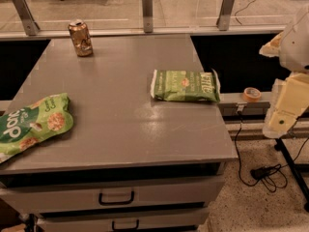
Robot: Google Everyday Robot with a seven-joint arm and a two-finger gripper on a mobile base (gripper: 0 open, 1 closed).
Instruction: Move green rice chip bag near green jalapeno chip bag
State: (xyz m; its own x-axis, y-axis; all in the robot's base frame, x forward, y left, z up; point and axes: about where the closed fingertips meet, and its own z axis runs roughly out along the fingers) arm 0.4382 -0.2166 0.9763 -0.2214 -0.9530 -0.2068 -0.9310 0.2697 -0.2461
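The green rice chip bag [31,125] is bright green and crinkled, with white lettering and round tan chip pictures. It lies at the table's front left corner, partly past the left edge of the view. The green jalapeno chip bag [185,85] is flat, olive-green with white end edges, and lies on the right side of the table near its right edge. My gripper [285,111] hangs on the pale arm at the far right of the view, off the table's right side, apart from both bags.
A brown-gold drink can [80,38] stands upright at the back left of the grey table [120,110]. A tape roll [251,94] sits on a ledge to the right. Cables [263,172] lie on the floor. Drawers [116,196] are below the front edge.
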